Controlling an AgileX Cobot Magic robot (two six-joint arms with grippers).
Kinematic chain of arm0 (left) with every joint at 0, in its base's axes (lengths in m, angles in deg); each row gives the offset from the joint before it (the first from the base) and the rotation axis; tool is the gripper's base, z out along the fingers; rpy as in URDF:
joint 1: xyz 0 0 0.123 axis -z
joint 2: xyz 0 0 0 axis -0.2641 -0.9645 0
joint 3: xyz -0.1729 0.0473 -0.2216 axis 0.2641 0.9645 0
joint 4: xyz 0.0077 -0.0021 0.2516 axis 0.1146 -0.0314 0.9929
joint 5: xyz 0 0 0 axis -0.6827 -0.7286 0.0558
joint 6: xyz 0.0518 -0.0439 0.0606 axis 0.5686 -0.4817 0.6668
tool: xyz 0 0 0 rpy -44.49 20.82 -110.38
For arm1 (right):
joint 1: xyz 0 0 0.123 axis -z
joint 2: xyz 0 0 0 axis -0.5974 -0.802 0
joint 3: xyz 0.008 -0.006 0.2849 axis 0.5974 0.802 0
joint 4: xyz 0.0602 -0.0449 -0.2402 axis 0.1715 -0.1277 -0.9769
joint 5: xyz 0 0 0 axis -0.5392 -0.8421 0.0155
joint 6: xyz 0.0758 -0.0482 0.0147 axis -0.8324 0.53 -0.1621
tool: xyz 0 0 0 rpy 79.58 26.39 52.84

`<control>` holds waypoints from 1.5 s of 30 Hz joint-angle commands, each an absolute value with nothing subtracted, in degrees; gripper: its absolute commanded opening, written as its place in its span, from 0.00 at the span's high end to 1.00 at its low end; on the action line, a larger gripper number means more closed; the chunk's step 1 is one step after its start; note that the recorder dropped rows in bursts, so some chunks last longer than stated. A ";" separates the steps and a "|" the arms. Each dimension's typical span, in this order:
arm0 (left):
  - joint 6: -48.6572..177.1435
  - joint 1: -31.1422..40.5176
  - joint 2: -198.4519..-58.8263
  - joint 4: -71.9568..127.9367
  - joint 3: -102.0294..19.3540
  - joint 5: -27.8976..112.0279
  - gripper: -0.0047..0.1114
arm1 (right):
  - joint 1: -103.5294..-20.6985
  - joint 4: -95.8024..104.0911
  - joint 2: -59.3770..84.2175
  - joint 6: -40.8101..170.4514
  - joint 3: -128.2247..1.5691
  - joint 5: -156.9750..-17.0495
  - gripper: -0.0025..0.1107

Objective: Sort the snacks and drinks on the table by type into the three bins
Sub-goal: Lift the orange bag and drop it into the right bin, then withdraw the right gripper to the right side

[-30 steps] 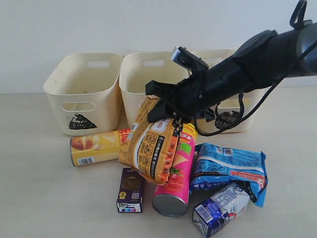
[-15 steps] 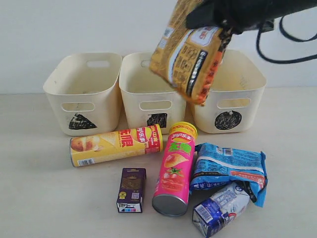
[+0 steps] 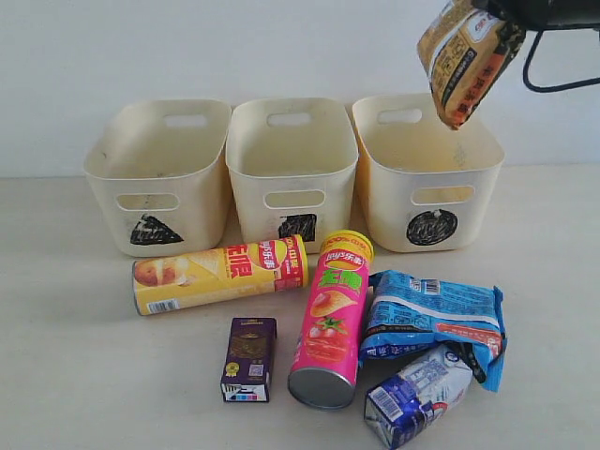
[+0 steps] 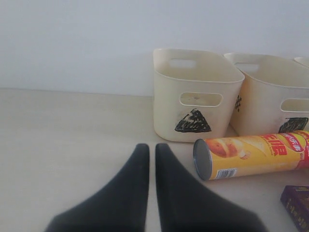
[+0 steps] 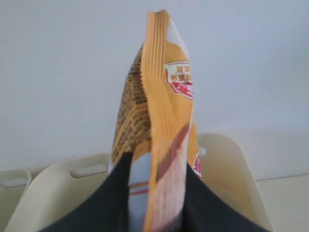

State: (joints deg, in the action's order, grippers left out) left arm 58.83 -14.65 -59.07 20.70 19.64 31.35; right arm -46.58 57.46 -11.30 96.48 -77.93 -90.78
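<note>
My right gripper (image 3: 495, 13) is at the top right, shut on the orange-yellow foil packet (image 3: 464, 61), which hangs high above the circle bin (image 3: 469, 187). In the right wrist view the packet (image 5: 164, 96) stands edge-on between the fingers of the right gripper (image 5: 158, 162), with a cream bin (image 5: 231, 169) behind it. The square bin (image 3: 323, 183) and the triangle bin (image 3: 192, 202) stand to the left. On the table (image 3: 75, 356) lie the yellow tube (image 3: 220, 274), pink tube (image 3: 333, 319), purple carton (image 3: 249, 359), blue-white packet (image 3: 433, 314) and blue-white carton (image 3: 417, 394). My left gripper (image 4: 151, 147) is shut and holds nothing.
In the left wrist view the triangle bin (image 4: 193, 92) and the yellow tube (image 4: 251, 154) lie beyond my left fingers, with bare table (image 4: 63, 135) on the other side. A white wall backs the bins. A black cable (image 3: 553, 86) loops from the right arm.
My right gripper has lifted the orange-yellow packet off the pile, up and to the right, from in front of the square bin to above the circle bin. The other items stayed put.
</note>
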 commanded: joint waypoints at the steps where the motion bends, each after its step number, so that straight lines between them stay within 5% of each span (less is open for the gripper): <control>1: 58.33 -14.68 -58.83 20.31 19.35 31.70 0.93 | -46.37 57.89 -18.26 96.82 -84.99 -90.18 0.98; 14: 58.33 -14.68 -58.83 20.31 19.35 31.70 0.93 | -46.37 58.63 -36.87 95.65 -99.08 -92.64 0.95; 17: 58.33 -14.68 -58.83 20.31 19.35 31.70 0.93 | -46.37 58.75 -39.20 95.50 -100.61 -94.84 0.78; 23: 58.33 -14.68 -58.83 20.31 19.35 31.70 0.93 | -46.37 58.75 -39.80 95.50 -101.02 -95.98 0.21; 25: 58.33 -14.68 -58.83 20.31 19.35 31.70 0.93 | -45.87 58.75 -39.04 95.50 -101.40 -97.20 0.15; 30: 58.33 -14.68 -58.83 20.31 19.35 31.70 0.93 | -43.36 58.65 -35.67 93.59 -102.49 -104.61 0.22; 33: 58.33 -14.68 -58.83 20.31 19.35 31.70 0.93 | -40.72 57.12 -32.73 93.59 -102.49 -112.26 0.36; 35: 58.33 -14.68 -58.83 20.31 19.35 31.70 0.93 | -38.49 56.34 -30.62 93.59 -102.49 -119.00 0.53; 36: 58.33 -14.68 -58.83 20.31 19.35 31.70 0.93 | -35.71 56.05 -28.65 93.59 -102.49 -127.32 0.74; 38: 58.33 -14.68 -58.83 20.31 19.35 31.70 0.93 | -32.09 56.05 -26.81 93.47 -102.49 -137.86 0.97; 45: 58.33 -14.68 -58.83 20.31 19.35 31.70 0.93 | -28.56 56.25 -22.69 92.95 -98.77 -148.66 0.98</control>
State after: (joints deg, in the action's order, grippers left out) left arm 58.83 -14.65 -59.07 20.70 19.64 31.35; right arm -28.80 56.00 -24.84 93.29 -100.92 -148.11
